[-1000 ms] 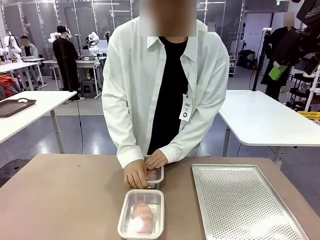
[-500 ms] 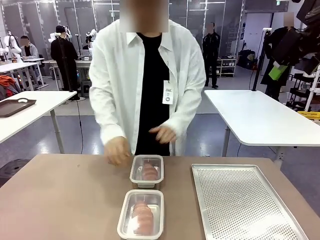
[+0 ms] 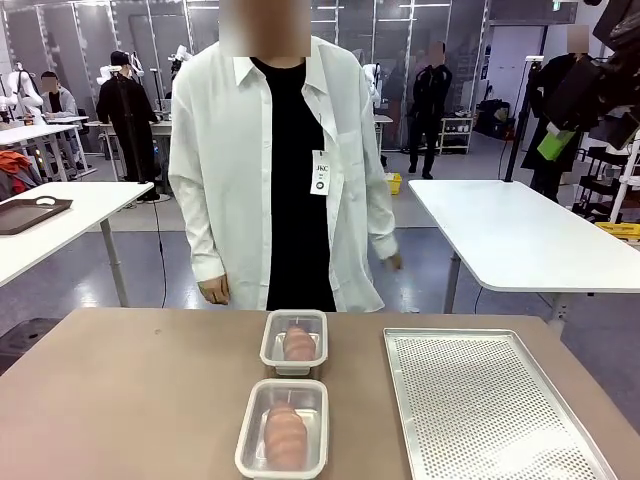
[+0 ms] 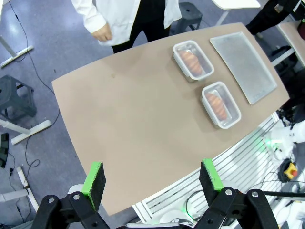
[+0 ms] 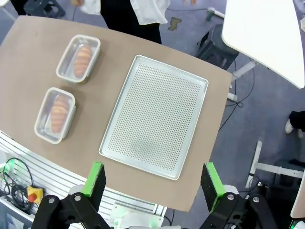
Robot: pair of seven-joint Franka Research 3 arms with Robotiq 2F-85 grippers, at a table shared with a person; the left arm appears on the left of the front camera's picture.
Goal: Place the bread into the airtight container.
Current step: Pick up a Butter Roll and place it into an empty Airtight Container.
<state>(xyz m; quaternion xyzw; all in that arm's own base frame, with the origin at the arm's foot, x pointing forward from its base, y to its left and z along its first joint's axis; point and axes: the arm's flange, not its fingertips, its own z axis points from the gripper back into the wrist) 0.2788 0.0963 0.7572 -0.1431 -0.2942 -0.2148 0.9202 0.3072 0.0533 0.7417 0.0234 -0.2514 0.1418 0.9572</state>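
Note:
Two clear airtight containers stand in a line at the middle of the brown table, each with a lid on and a piece of bread inside. The near container [image 3: 283, 427] [image 4: 221, 104] [image 5: 55, 114] holds a pale ridged bread [image 3: 284, 436]. The far container [image 3: 294, 341] [image 4: 193, 59] [image 5: 79, 58] holds another bread [image 3: 298, 343]. My left gripper [image 4: 150, 177] hangs open high above the table's left side. My right gripper [image 5: 154, 181] is open too, high above the perforated tray. The person stands upright behind the table with both hands [image 3: 214, 291] at their sides.
A perforated metal tray [image 3: 490, 405] [image 5: 156, 120] [image 4: 243, 66] lies on the table's right half, with nothing on it. The left half of the table [image 3: 120, 400] is bare. White tables stand beyond on both sides.
The person took both hands off the far container, straightened up and lowered the arms. Both containers stay where they were.

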